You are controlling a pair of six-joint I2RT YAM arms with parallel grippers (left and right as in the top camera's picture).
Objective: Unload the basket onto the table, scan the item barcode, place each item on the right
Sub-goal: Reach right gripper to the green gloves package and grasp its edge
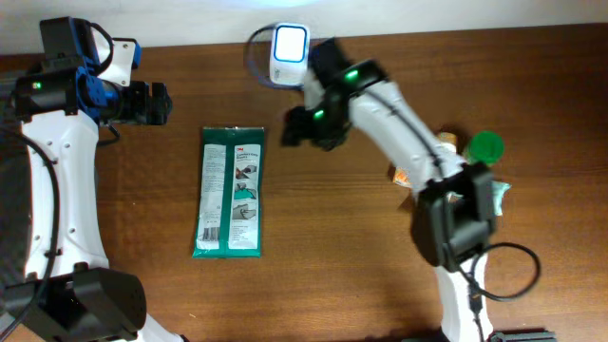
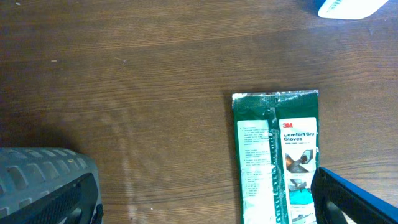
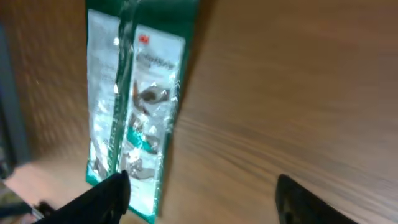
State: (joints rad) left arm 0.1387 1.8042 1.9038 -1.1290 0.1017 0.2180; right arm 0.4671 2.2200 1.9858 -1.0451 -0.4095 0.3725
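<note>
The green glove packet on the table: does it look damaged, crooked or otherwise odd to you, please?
Nothing stands out. The glove packet lies flat and intact on the table, nearly square with its edge, nothing spilled nearby.

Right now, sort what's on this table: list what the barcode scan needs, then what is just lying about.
For the job: flat green plastic glove packet; white-and-blue handheld scanner.
Lying about: round green cap; small orange item, partly hidden.
</note>
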